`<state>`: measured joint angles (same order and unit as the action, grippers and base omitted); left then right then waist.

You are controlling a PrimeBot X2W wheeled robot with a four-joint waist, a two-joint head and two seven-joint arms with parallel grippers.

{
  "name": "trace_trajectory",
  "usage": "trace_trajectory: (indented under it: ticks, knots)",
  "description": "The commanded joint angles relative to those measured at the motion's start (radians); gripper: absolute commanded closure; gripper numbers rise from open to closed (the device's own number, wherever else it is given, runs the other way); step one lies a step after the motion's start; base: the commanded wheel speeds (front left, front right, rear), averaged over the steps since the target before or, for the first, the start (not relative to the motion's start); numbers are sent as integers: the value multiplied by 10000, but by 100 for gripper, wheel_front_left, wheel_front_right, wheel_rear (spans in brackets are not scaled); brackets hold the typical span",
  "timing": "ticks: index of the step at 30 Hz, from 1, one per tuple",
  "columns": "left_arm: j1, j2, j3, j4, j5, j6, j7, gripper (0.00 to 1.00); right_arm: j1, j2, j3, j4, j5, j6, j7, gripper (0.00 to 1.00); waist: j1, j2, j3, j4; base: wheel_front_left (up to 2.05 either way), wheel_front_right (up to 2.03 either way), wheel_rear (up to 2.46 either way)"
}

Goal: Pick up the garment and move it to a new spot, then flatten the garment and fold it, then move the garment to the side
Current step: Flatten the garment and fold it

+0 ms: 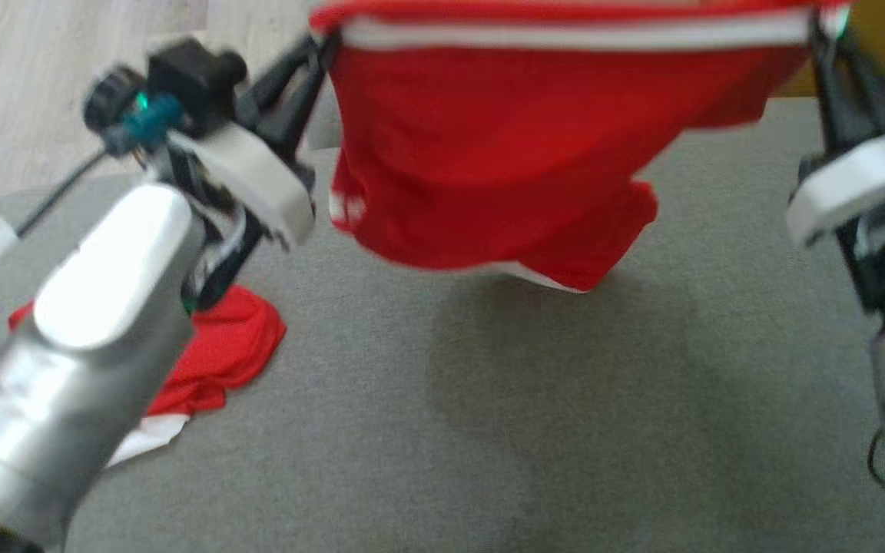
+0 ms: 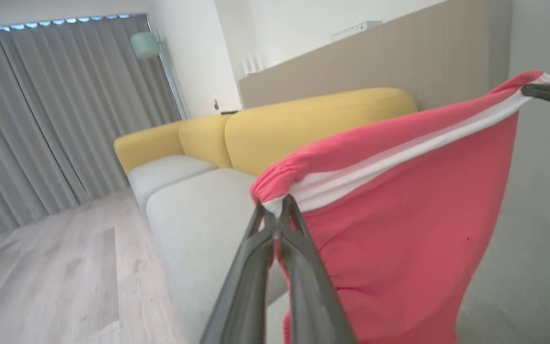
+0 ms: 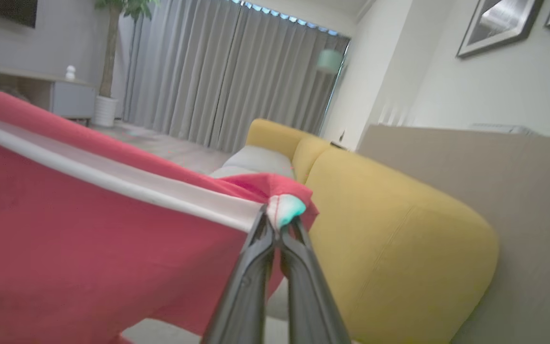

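The left forearm (image 1: 104,307) hides much of a second red cloth (image 1: 227,346), which lies crumpled on the grey surface (image 1: 488,422). The left gripper (image 1: 326,42) is pressed together on one corner of the red garment (image 1: 504,153), pinching it at its white band. The garment hangs stretched between both grippers above the surface. It is blurred in the head view, and its top edge is cut off there. The right gripper (image 1: 817,27), partly out of frame, pinches the opposite corner. Beyond stand a yellow sofa (image 3: 399,239) and grey curtains (image 2: 65,119) over a pale wooden floor (image 2: 41,267).
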<state>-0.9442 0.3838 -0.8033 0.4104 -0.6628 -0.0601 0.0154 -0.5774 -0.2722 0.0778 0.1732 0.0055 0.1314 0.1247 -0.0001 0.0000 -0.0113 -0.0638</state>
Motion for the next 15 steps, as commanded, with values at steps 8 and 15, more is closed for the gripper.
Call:
trace_trajectory:
  ticks: [8,15]
  knots:
    - [-199,906,413,-808,-421,69,1022,100,-189,-466,350,-530,669,-7,687,100,1,0,995,284,0,0,0]
    - [-2605,452,550,866,-153,-286,1161,100,-3116,-452,886,1102,1178,-7,151,100,1,0,2539,220,0,0,0]
